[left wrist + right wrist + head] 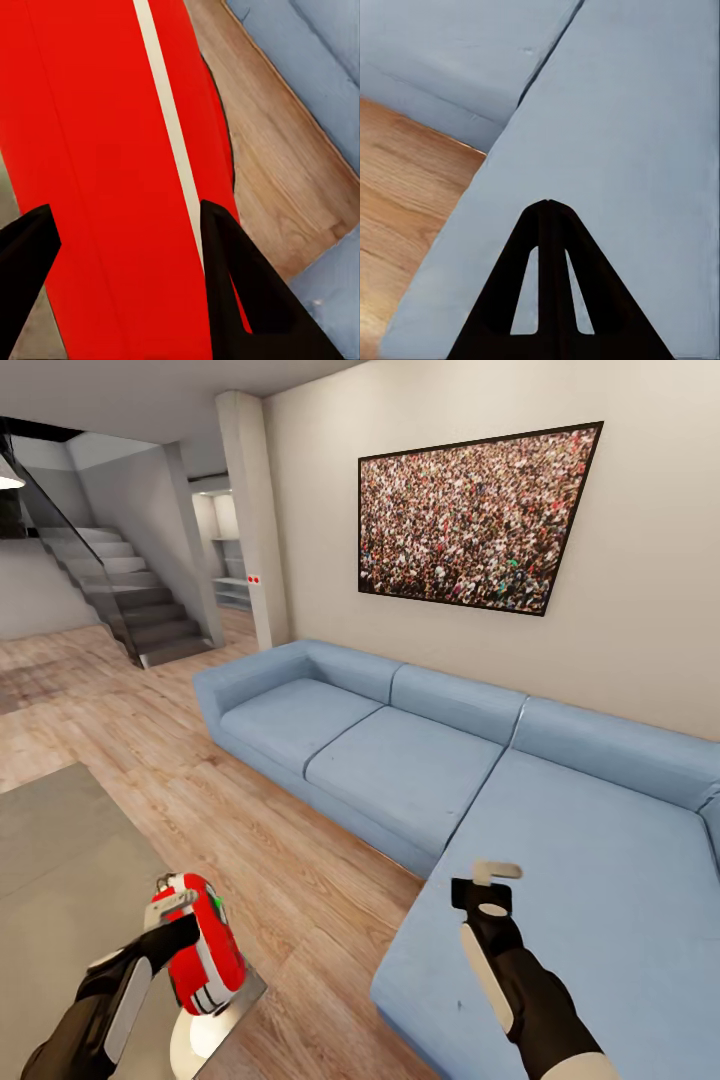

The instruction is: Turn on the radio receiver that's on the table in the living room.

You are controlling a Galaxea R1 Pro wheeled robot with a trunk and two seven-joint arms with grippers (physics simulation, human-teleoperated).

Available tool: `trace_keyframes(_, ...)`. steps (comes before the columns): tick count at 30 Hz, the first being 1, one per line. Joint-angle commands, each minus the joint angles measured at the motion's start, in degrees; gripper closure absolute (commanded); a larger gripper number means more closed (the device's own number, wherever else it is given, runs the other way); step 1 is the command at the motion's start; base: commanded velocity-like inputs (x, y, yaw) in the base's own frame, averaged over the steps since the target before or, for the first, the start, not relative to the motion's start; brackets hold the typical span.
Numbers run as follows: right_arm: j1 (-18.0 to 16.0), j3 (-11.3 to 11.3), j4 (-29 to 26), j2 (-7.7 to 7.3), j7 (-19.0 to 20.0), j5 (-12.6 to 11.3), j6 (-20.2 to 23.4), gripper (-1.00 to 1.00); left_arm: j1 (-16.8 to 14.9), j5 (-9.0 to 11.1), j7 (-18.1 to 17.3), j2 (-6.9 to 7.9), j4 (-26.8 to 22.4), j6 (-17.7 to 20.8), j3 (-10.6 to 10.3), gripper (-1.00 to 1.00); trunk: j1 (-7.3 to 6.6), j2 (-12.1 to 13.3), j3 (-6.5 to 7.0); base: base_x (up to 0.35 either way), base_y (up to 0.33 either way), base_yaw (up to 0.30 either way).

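Though near table edge, radio receiver [203,943] against left end effector [170,920]

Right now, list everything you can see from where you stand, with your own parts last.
glossy red radio receiver: one, red with white stripes, on the near corner of the table, between the left hand's fingers
matte grey low table: one, grey, lower left
light-blue L-shaped sofa: one, light blue, against the beige wall, wrapping round to the right
black-framed crowd photograph: one, multicoloured, on the wall above the sofa
grey staircase: one, grey with a glass side, far left
light wood plank floor: one, light brown, between table and sofa
left hand: one, black and white, at the radio, fingers on either side
right hand: one, black and white, above the sofa seat, shut, holding nothing
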Motion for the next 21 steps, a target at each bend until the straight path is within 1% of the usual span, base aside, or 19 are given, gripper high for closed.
trace_keyframes(1, 0.0, 0.0, 0.0, 0.00, -0.3, 0.0, 0.0, 1.00, 0.0, 0.6, 2.5, -0.31, -0.1, 0.0, -0.1, 1.00, 0.00, 0.0, 0.01, 0.000, 0.000, 0.000)
trace_keyframes(3, 0.0, 0.0, -0.1, 0.04, -0.5, -0.1, 0.1, 1.00, 0.0, 0.8, 7.7, -0.74, -0.1, 0.0, -0.1, 1.00, 0.00, 0.0, 0.01, 0.000, 0.000, 0.000)
trace_keyframes(5, 0.1, 0.1, -0.1, 0.03, -0.5, -0.1, 0.1, 1.00, 0.0, 0.9, 9.9, -0.85, -0.1, 0.1, -0.1, 1.00, 0.00, 0.0, 0.01, 0.000, 0.000, 0.000)
trace_keyframes(6, 0.1, 0.1, -0.1, 0.05, -0.5, -0.1, 0.1, 1.00, 0.0, 0.9, 10.4, -0.85, -0.1, 0.5, 0.0, 1.00, 0.00, 0.0, 0.01, 0.000, 0.000, 0.000)
trace_keyframes(8, 0.1, 0.1, -0.1, 0.03, -0.5, -0.1, 0.1, 1.00, -0.1, 1.0, 10.9, -0.54, -0.1, 4.1, 0.1, 1.00, 0.00, 0.0, 0.01, 0.000, 0.000, 0.000)
trace_keyframes(9, 0.1, 0.1, -0.1, 0.03, -0.2, -0.1, 0.2, 1.00, 0.0, 1.5, 10.8, -0.33, -0.2, 7.2, 0.1, 1.00, 0.00, 0.0, 0.01, 0.000, 0.000, 0.000)
trace_keyframes(11, 0.1, 0.2, -0.1, 0.01, 0.4, -0.1, 0.2, 1.00, 0.0, 2.9, 10.7, -0.20, -0.3, 9.6, 0.2, 1.00, 0.00, 0.0, 0.01, 0.000, 0.000, 0.000)
trace_keyframes(13, 0.1, 0.2, -0.1, 0.00, 1.2, -0.1, 0.2, 1.00, 0.0, 4.1, 10.7, -0.13, -0.5, 10.5, 0.2, 1.00, 0.00, 0.0, 0.01, 0.000, 0.000, 0.000)
trace_keyframes(15, 0.1, 0.2, -0.1, 0.00, 1.7, -0.1, 0.3, 1.00, 0.0, 4.6, 10.7, -0.16, -2.2, 11.3, 0.1, 1.00, 0.00, 0.0, 0.01, 0.000, 0.000, 0.000)
trace_keyframes(19, 0.1, 0.2, -0.2, 0.00, 1.9, -0.1, 0.7, 1.00, 0.0, 4.3, 11.3, -0.36, -5.0, 11.9, 0.0, 1.00, 0.00, 0.0, 0.01, 0.000, 0.000, 0.000)
trace_keyframes(20, 0.1, 0.2, -0.2, 0.00, 1.9, -0.1, 0.8, 1.00, 0.0, 4.1, 12.5, -0.49, -5.9, 11.9, 0.0, 1.00, 0.00, 0.0, 0.01, 0.000, 0.000, 0.000)
trace_keyframes(21, 0.1, 0.2, -0.2, 0.00, 1.9, -0.1, 0.9, 1.00, 0.0, 4.1, 15.1, -0.59, -6.1, 11.6, 0.0, 1.00, 0.00, 0.0, 0.01, 0.000, 0.000, 0.000)
